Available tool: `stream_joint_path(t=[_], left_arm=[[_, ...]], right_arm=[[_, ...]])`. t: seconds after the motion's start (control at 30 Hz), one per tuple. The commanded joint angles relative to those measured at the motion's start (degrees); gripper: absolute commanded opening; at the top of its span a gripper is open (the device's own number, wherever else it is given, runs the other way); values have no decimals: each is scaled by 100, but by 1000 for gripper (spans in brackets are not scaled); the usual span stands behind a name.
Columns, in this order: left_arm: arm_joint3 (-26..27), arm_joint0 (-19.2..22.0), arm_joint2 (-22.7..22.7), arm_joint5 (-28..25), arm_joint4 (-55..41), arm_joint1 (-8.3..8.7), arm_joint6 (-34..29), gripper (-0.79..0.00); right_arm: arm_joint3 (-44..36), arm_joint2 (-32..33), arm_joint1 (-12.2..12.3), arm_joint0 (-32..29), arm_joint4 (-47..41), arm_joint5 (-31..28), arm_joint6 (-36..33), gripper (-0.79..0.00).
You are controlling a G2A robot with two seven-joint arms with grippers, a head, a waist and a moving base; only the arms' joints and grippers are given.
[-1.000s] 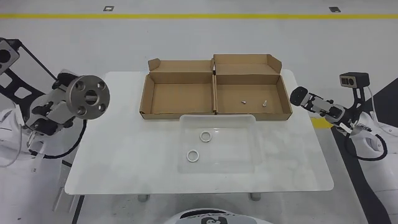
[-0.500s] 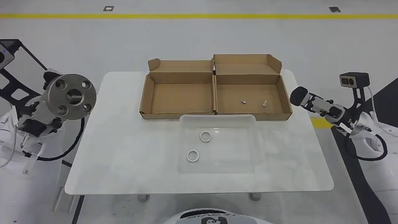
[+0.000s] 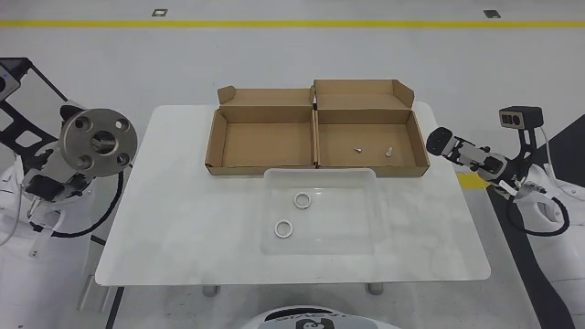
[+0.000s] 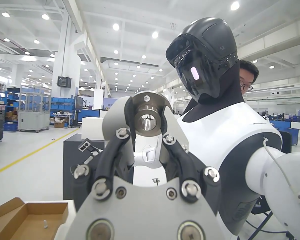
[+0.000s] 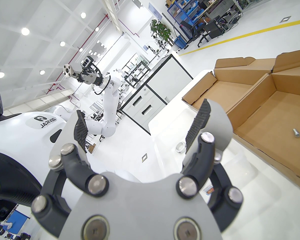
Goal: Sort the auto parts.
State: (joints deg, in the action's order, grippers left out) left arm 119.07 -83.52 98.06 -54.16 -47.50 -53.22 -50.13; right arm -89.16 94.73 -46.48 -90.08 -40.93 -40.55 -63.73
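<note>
The left hand, clamped on the flanged hub, has drifted further off the counter's left edge; the right hand stays wide open beyond the counter's right edge. From above, the hub's disc hides the left hand's grip.

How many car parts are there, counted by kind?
Round grey metal flange with holes, in the left gripper: 1
Small silvery metal rings, in the clear plastic tray: 2
Small metal bolts, in a brown cardboard box: 2
Total: 5
</note>
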Motion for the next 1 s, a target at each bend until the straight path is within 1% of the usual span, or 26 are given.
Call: stream_joint_path(t=[0.0, 0.37, 0.47, 0.53, 0.63, 0.83, 0.97], left_arm=[[0, 0, 0, 0, 0, 0, 0, -785], [0, 0, 0, 0, 0, 0, 0, -785], [128, 46, -59, 236, 355, -14, 100, -785], [184, 138, -180, 402, 682, -30, 179, -785], [231, 311, -426, 665, 1277, -44, 129, -785], [230, 650, -1018, 1004, 1910, -104, 350, -785], [123, 1053, -1379, 1173, 2385, -149, 470, -785]], right_arm=[[0, 0, 0, 0, 0, 0, 0, 0], [0, 0, 0, 0, 0, 0, 0, 0], [0, 0, 0, 0, 0, 0, 0, 0], [0, 0, 0, 0, 0, 0, 0, 0], [0, 0, 0, 0, 0, 0, 0, 0], [0, 0, 0, 0, 0, 0, 0, 0], [0, 0, 0, 0, 0, 0, 0, 0]])
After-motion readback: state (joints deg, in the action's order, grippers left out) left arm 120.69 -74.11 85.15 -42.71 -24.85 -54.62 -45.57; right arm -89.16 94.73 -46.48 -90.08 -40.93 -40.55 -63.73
